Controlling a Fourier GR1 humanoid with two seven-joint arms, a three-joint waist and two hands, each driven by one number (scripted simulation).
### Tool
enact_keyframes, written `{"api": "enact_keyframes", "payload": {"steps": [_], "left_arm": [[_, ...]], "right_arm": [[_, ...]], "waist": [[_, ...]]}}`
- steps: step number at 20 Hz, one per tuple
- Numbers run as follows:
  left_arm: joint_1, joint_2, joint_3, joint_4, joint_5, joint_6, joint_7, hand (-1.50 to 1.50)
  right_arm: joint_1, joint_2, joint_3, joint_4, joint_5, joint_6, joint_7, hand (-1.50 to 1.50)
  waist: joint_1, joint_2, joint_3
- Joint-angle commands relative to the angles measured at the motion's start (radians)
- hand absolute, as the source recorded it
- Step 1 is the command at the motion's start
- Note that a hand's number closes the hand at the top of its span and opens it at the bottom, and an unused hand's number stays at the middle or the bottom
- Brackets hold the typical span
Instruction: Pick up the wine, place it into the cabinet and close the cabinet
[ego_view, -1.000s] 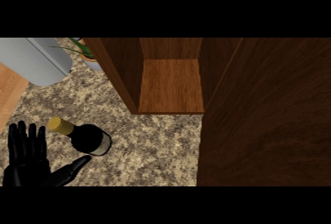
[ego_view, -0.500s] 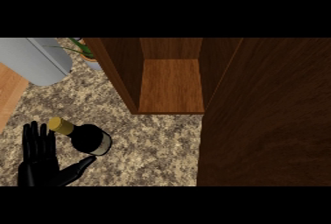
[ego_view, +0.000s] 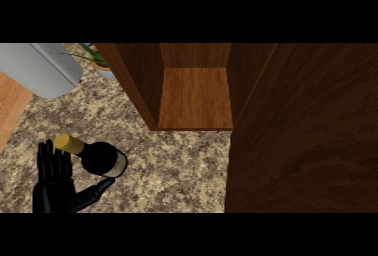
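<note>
Left hand (ego_view: 60, 187) was open beside the wine (ego_view: 98, 157), with straight fingers just left of the bottle and the thumb reaching under its lower side; nothing was gripped yet. The wine stood on the desk (ego_view: 177, 165), below and left of the open cabinet (ego_view: 193, 97), well apart from its shelf. The right hand did not show. The cabinet door (ego_view: 303, 130) hung wide on the right of the cabinet. The risk from here, as a judgement: the fingers could push the bottle before closing round it, so it tips or rolls away. A grasp near the gold cap (ego_view: 70, 144) might let it swing and hit the cabinet wall on entering.
</note>
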Motion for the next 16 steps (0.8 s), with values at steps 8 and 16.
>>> {"api": "enact_keyframes", "payload": {"steps": [8, 16], "left_arm": [[-0.047, -0.007, 0.011, 0.133, 0.01, -0.023, -0.059, -1.5], [-0.125, 0.003, 0.054, 0.262, 0.041, -0.074, -0.098, -1.5]], "right_arm": [[0.003, 0.007, 0.006, -0.16, -0.066, -0.019, 0.092, -1.5], [0.057, 0.013, 0.008, -0.197, -0.048, 0.001, 0.062, -1.5]], "waist": [[0.001, 0.0, 0.0], [-0.003, 0.0, 0.0]]}}
